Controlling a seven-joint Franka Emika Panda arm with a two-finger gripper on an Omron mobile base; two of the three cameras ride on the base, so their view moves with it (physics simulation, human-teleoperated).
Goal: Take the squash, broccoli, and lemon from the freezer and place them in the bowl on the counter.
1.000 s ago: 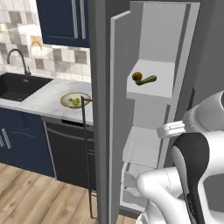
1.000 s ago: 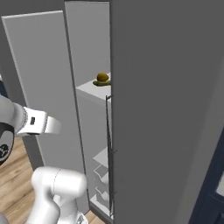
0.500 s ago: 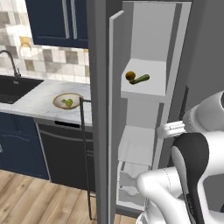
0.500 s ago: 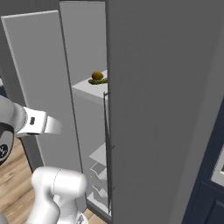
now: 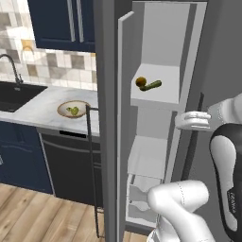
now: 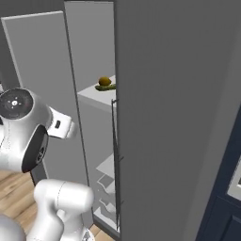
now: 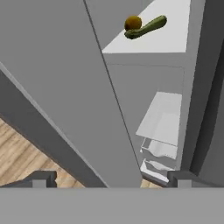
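Observation:
The freezer (image 5: 156, 56) stands open, its grey door (image 6: 42, 70) swung aside. On its upper white shelf (image 5: 165, 92) the yellow-orange lemon (image 5: 141, 82) touches the dark green squash (image 5: 152, 86); both also appear from the right as the lemon (image 6: 105, 81) and squash (image 6: 106, 87). In the hand view the lemon (image 7: 133, 22) and squash (image 7: 146, 27) lie far ahead, up high. My gripper (image 5: 182, 121) hangs open and holds nothing, below and right of the shelf; its fingertips (image 7: 43, 178) stand wide apart. The bowl (image 5: 64, 109) sits on the counter (image 5: 38, 106) with the light-green broccoli (image 5: 73, 111) inside.
A dark sink (image 5: 14, 94) with a tap lies at the counter's left. A dishwasher front with a bar handle (image 5: 92, 156) is under the counter. White drawers (image 5: 142, 189) fill the freezer's lower part. The wide grey fridge door (image 6: 179, 117) stands on the right.
The base has shifted, so the whole scene slid a little in both base views. The hand has risen slightly toward the shelf. The gripper stayed open.

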